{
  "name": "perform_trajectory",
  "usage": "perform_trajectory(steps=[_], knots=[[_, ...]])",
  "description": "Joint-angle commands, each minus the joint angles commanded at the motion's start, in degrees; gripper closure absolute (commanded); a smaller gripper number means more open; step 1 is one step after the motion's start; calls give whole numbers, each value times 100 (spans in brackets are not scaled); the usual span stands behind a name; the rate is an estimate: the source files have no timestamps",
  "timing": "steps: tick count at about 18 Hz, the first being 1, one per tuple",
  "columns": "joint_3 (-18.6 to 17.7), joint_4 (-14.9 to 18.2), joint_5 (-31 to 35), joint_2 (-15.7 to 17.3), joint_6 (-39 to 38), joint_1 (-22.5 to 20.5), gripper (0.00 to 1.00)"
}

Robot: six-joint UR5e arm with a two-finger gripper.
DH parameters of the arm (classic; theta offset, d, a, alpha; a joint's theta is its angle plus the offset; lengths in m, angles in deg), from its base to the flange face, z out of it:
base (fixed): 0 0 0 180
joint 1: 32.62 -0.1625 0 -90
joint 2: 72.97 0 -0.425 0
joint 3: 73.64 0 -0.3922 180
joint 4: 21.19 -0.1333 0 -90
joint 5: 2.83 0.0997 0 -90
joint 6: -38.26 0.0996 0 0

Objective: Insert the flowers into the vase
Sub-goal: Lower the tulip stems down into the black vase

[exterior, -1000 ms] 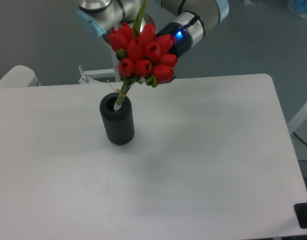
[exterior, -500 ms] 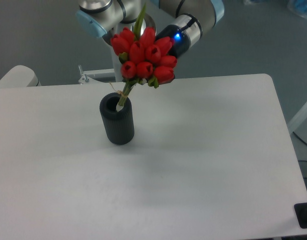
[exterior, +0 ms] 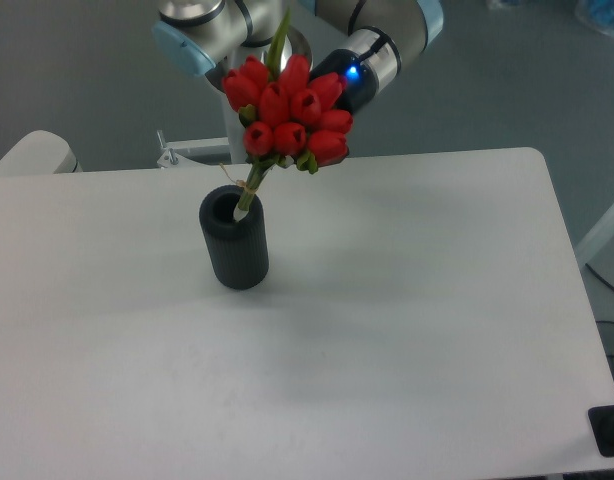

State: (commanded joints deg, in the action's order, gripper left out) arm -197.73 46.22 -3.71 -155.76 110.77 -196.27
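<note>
Flowers [exterior: 290, 110] lean up and to the right over the black vase [exterior: 235, 241], their stem ends just inside its mouth. The vase stands on the white table [exterior: 417, 330]. The gripper, behind the blooms, is closed on the flowers.

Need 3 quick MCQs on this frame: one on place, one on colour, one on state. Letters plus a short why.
1. Where do the stem ends sit?
A in the vase mouth
B flat on the table
C beside the vase

2. What colour are the buds?
A yellow
B red
C white

3. How does the vase stand?
A tipped over
B lifted off the table
C upright on the table

Key: 1 A, the stems of the flowers dip into the mouth of the vase. 2 B, every bud is red. 3 C, its base rests on the table.
</note>
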Motion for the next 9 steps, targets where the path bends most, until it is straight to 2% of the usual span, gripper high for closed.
perform_trajectory(steps=[9], knots=[[-246, -17, 18, 193, 26, 0, 85]])
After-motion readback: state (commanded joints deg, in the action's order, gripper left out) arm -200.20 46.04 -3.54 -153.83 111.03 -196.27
